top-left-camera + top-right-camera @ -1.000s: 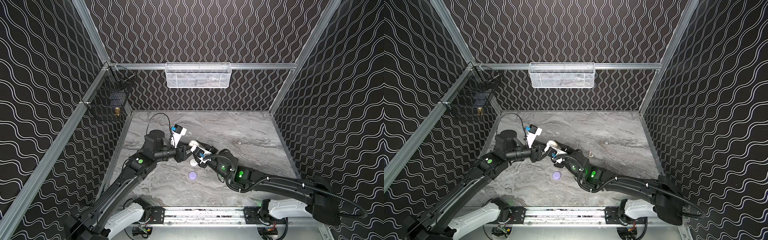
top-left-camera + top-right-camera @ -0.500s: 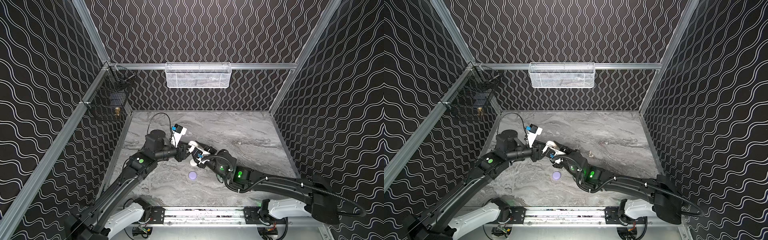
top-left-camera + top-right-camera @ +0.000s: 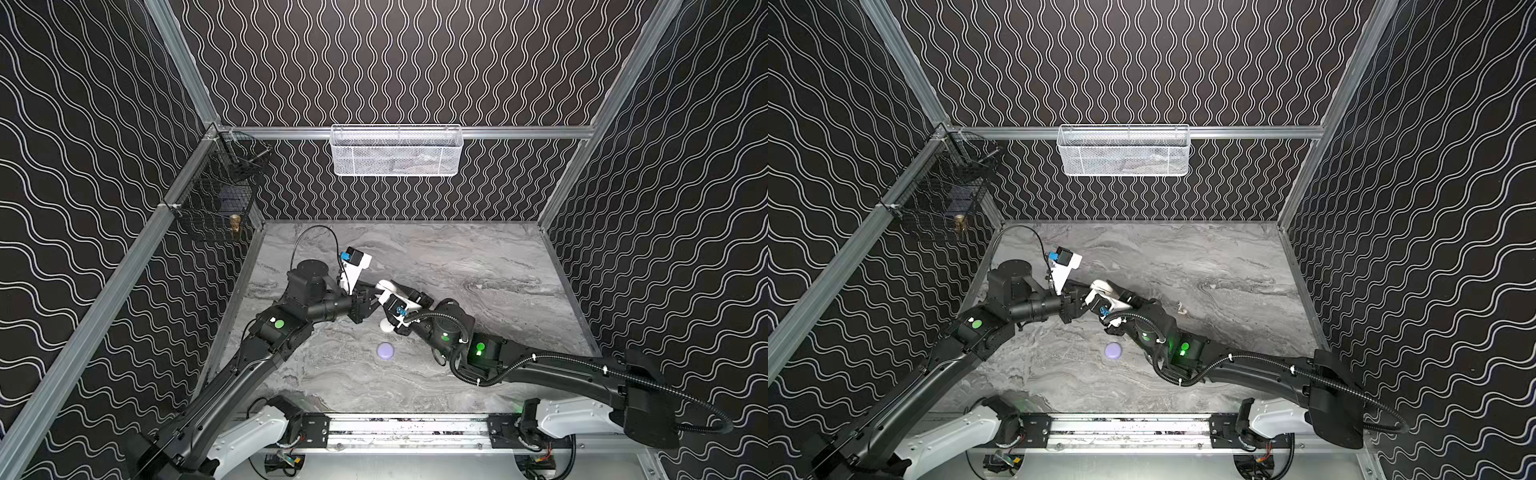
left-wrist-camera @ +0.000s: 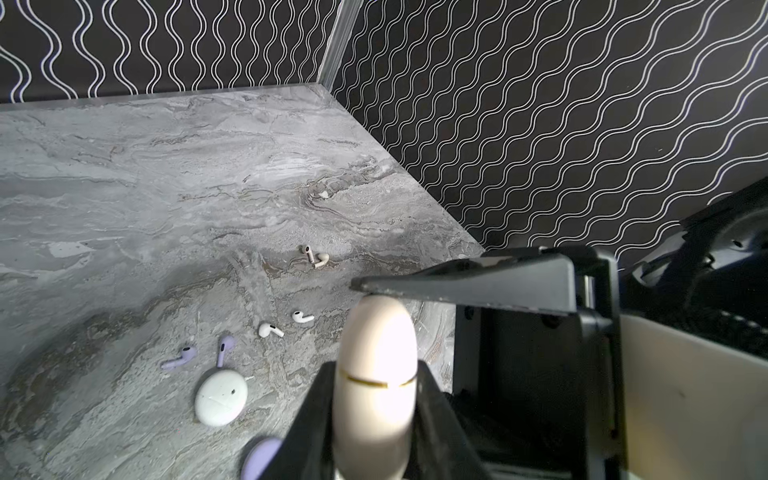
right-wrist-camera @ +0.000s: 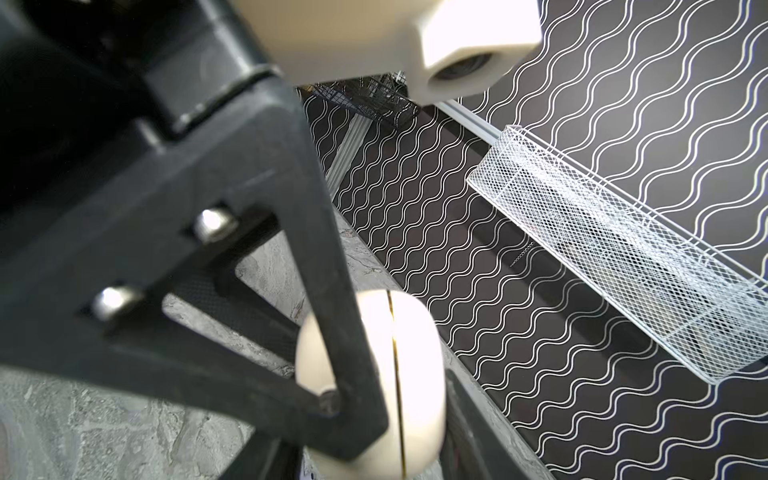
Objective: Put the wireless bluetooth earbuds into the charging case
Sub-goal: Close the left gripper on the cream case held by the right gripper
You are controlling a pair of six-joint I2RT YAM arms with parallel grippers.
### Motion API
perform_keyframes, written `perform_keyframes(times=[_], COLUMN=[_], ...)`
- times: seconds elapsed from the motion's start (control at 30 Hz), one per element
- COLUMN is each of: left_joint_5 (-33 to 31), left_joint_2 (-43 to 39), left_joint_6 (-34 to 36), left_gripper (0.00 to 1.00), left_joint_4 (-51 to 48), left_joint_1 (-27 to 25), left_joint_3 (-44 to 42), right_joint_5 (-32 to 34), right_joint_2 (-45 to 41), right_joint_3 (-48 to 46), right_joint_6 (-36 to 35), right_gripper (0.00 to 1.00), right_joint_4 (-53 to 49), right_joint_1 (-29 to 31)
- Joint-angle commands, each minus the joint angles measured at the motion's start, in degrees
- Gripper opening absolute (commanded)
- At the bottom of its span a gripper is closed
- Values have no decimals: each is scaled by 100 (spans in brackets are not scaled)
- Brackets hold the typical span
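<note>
Over the marble table (image 3: 478, 266) your two arms meet nose to nose, and the cream case (image 4: 374, 353) hangs between them, up off the surface as far as I can tell. Your left gripper (image 4: 376, 370) pinches it with a finger on each flank. Your right gripper (image 3: 390, 290) grips it too, one finger pressed on the case's far end.

The gold seam reads shut, so I judge you're setting up to open the lid. Careful here: that shell is round and slick, and two squeezes at cross angles could squirt it out. If either finger bridges the seam, you'll clamp the lid closed instead.

Down beside the left fingers sit the white case (image 4: 221, 398) and, closer in, the lavender case (image 3: 385, 351); a dropped shell would land among them. Ahead of the left fingertips, well apart from the grip, lie the wireless bluetooth earbuds (image 4: 224, 351). The lavender ones are nearest, then the white pair (image 4: 270, 331), with the cream pair (image 4: 321, 260) furthest out. A falling case could scatter them, and probably only the cream ones fit this shell.
</note>
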Motion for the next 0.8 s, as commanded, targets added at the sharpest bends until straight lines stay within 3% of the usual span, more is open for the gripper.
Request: perform_keyframes(times=[0.0, 0.2, 0.27, 0.33, 0.43, 0.5, 0.6, 0.67, 0.77], left_joint_5=[327, 489, 411, 218, -112, -125, -871, -424, -463], left_joint_2=[7, 32, 41, 8, -62, -51, -54, 25, 265], left_joint_6=[59, 73, 49, 47, 137, 324, 651, 1240, 1612], left_gripper=[24, 11, 2, 0, 0, 0, 0, 0, 0], left_joint_4=[-66, 211, 346, 621, 1305, 2027, 2891, 3864, 5808], left_joint_1=[-36, -35, -42, -37, -37, -43, -45, -50, -116], left_joint_3=[-49, -80, -83, -205, -498, -803, -1386, -1916, -2958], right_joint_5=[48, -331, -420, -455, -474, -508, -660, -741, -885], right_joint_2=[-122, -336, -396, -507, -853, -1211, -1755, -2054, -2113], right_joint_3=[24, -70, -97, -187, -528, -854, -1428, -1736, -1877], right_joint_6=[83, 190, 242, 288, 394, 539, 793, 944, 1090], right_gripper=[13, 31, 50, 66, 82, 86, 92, 93, 90], right_joint_4=[317, 248, 207, 236, 367, 468, 736, 888, 838], right_joint_1=[-6, 54, 56, 57, 59, 60, 50, 38, -19])
